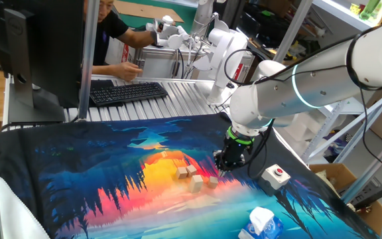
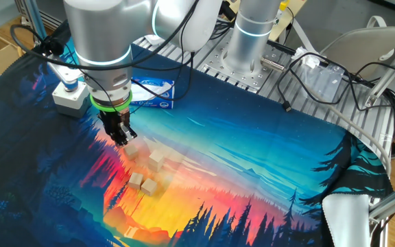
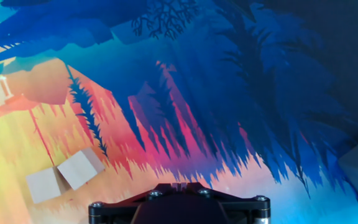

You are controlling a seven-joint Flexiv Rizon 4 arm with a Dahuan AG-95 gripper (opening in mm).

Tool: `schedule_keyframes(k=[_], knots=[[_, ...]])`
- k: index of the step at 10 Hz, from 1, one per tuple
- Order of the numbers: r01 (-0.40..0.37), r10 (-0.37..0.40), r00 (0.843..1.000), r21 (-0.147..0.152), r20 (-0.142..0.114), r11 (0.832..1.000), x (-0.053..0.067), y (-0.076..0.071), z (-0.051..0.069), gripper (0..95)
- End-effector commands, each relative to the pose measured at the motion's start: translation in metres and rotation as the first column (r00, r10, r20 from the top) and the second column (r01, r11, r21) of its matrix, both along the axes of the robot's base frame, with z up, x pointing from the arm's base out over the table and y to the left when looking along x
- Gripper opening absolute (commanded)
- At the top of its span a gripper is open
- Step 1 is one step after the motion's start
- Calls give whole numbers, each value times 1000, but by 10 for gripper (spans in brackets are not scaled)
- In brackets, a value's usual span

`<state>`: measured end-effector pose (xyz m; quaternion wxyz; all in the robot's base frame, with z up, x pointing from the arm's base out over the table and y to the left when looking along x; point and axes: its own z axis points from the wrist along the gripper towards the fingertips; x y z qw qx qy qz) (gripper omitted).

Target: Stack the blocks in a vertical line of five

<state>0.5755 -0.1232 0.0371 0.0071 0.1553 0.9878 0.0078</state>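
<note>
Hand view shows the tool's black base at the bottom edge; its fingertips are out of frame, so I cannot tell how far it is open or whether it holds anything. Two blocks [image 3: 65, 177] lie touching at lower left on the cloth [image 3: 241, 93]. From one fixed view, the tool [image 1: 225, 166] hangs low over the counter's middle, just beside the loose cluster of blocks [image 1: 192, 177]. Near the counter's edge sit the button box [image 1: 276, 176] and the tissue pack [image 1: 260, 224], cut off by the frame.
</note>
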Motion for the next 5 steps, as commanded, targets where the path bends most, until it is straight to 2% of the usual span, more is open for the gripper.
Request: schedule_keyframes(k=[1,3,5], knots=[[8,-8,1000,0,1,1000,-1,0,1,0],[19,-19,1000,0,1,1000,-1,0,1,380],[19,-19,1000,-1,0,1000,-1,0,1,380]])
